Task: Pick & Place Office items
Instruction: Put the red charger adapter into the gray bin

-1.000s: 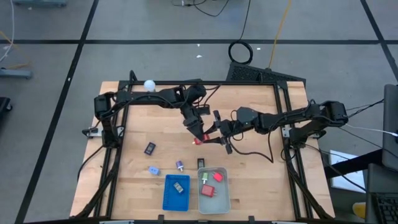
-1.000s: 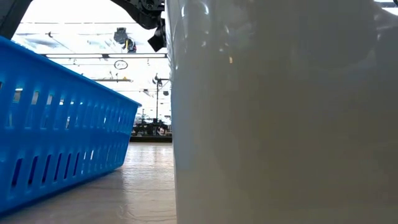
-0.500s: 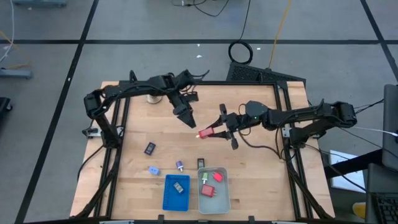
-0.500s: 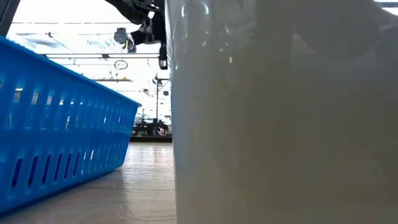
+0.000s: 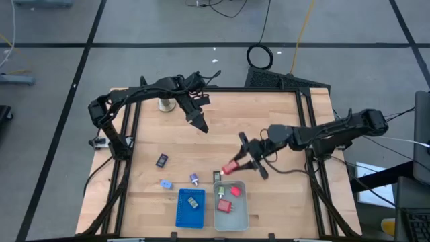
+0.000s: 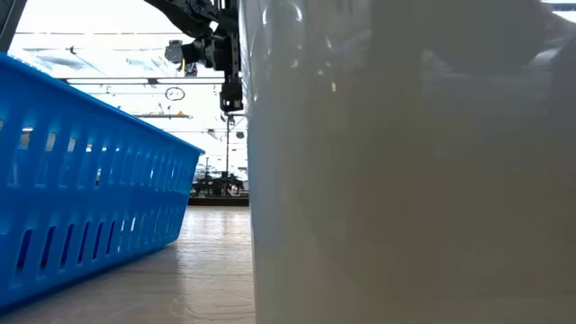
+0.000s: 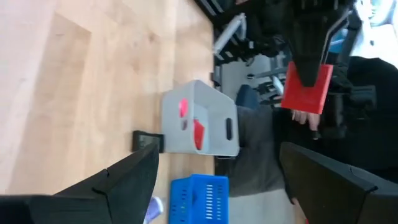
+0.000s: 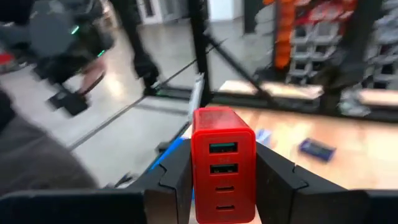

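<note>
Two red blocky items [image 5: 230,199] already lay inside the pale grey rectangular tray [image 5: 241,214] at the front edge of the wooden tabletop [image 5: 269,117], and you had a third on the way: the right gripper [image 5: 232,167] was clamped on a red plastic charger block with a column of ports [image 8: 222,164], carried clear of the wood and just beside the tray's far rim. I judge this the carry step of a placement; your next move called for bringing the block over the tray's opening, lowering it and then parting the fingers, taking care not to knock the small black item [image 5: 218,177] that sat touching or nearly touching that rim. Your right arm reached in high from the right edge, stretched long toward the front middle, wrist turned so the block pointed at the tray. The left gripper [image 5: 201,126] waited above the back half of the tabletop, fingers spread wide and holding nothing, near the white ball on its round base [image 5: 164,103] at the back left corner. Left of the tray stood the blue slotted tray [image 5: 190,212], with a black flat item [image 5: 162,160], a light blue one [image 5: 165,183] and a purple-topped one [image 5: 193,179] loose on the wood toward the front left.
</note>
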